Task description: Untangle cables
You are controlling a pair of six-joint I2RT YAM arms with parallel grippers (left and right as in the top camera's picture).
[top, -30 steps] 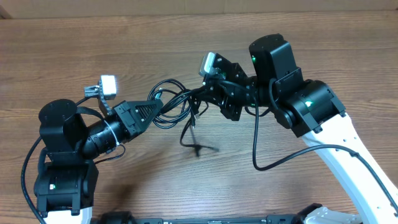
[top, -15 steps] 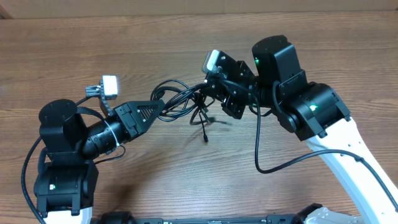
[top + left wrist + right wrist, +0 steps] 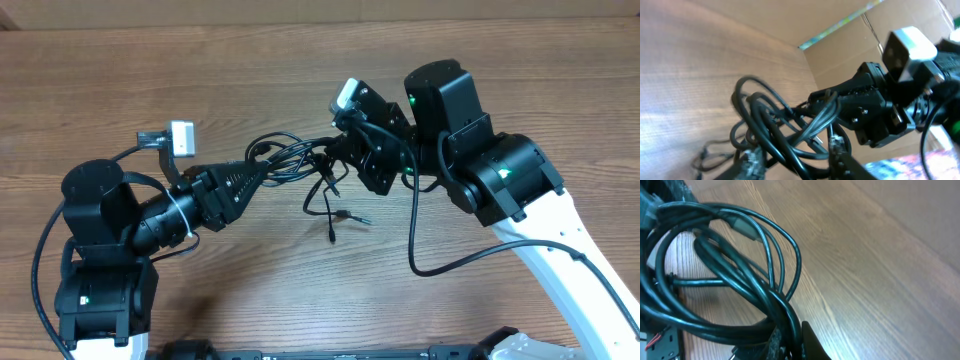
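The cables (image 3: 292, 158) are a tangle of thin black loops strung between my two grippers above the wooden table (image 3: 150, 70). My left gripper (image 3: 267, 171) is at the tangle's left end. In the left wrist view its jaws stand apart, open, with several strands (image 3: 771, 125) running loosely between the fingers (image 3: 838, 150). My right gripper (image 3: 334, 150) is shut on the right end, and the right wrist view shows the bundle (image 3: 740, 280) pinched at the fingertips (image 3: 807, 337). Two loose plug ends (image 3: 331, 236) dangle in the air above the table below the tangle.
The right arm's own thick black wire (image 3: 414, 240) loops down over the table to the right of the loose ends. A cardboard wall (image 3: 790, 20) stands along the table's far edge. Both arm bases sit at the near edge.
My left gripper's jaws have opened from shut, and the strands now lie loose between them. The dangling plug ends have swung to the right. The right gripper has kept its grip.
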